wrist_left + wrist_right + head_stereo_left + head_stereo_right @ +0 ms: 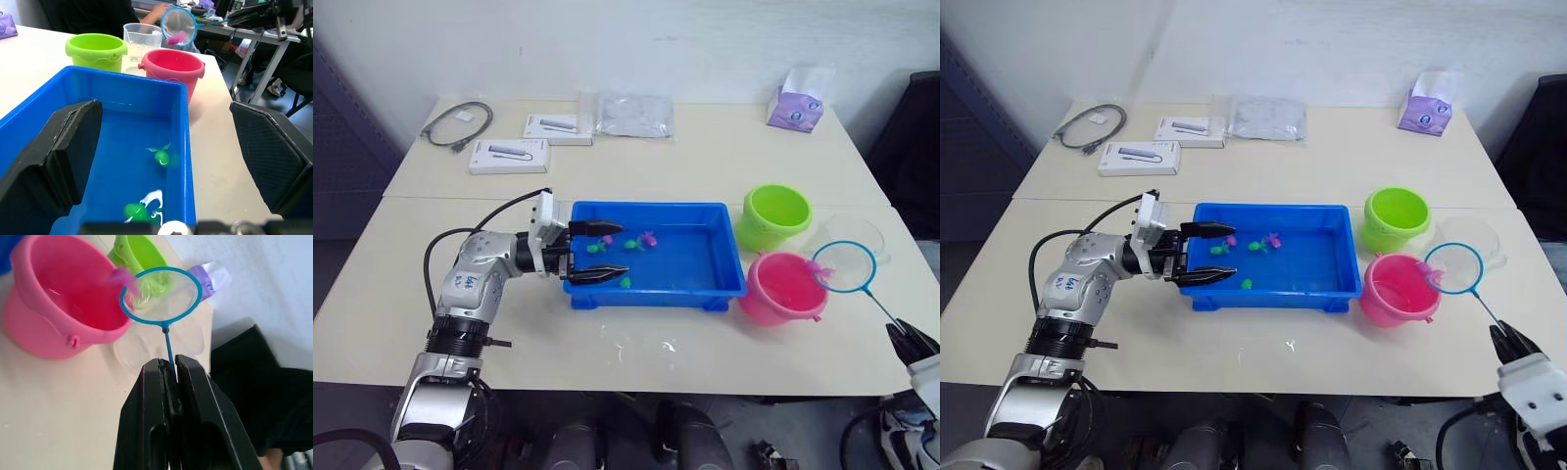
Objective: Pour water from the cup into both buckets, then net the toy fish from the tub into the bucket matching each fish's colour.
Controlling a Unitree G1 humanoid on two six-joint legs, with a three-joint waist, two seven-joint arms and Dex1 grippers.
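A shallow bright blue plastic tub point(729, 257) is seen in the middle of a long pale table point(724, 162), and a little water is held in it. Small green and pink toy fish point(628, 242) are scattered in the tub, some near its far side and one green fish point(162, 156) near its front wall. The left gripper point(597, 252) is spread wide apart at the tub's left end, with one black finger over the water and the other just outside the front wall, and nothing is gripped by it. To the right of the tub, a round lime green plastic bucket point(775, 216) is set farther back and a round pink plastic bucket point(784, 288) is set nearer, close beside each other. A clear see-through plastic cup point(858, 238) is placed just to the right of the buckets. The right gripper point(168, 366) is clamped tight on the thin stick of a small round blue-rimmed net point(162, 294), and the hoop is held up at the right edge of the pink bucket. A pink fish point(125, 276) is caught at the hoop's rim (it looks a bit blurry). At the far side of the table, two flat white boxes point(509, 156), a grey coiled cable point(460, 124), a clear plastic bag point(631, 114) and a purple tissue pack point(796, 101) are seen.
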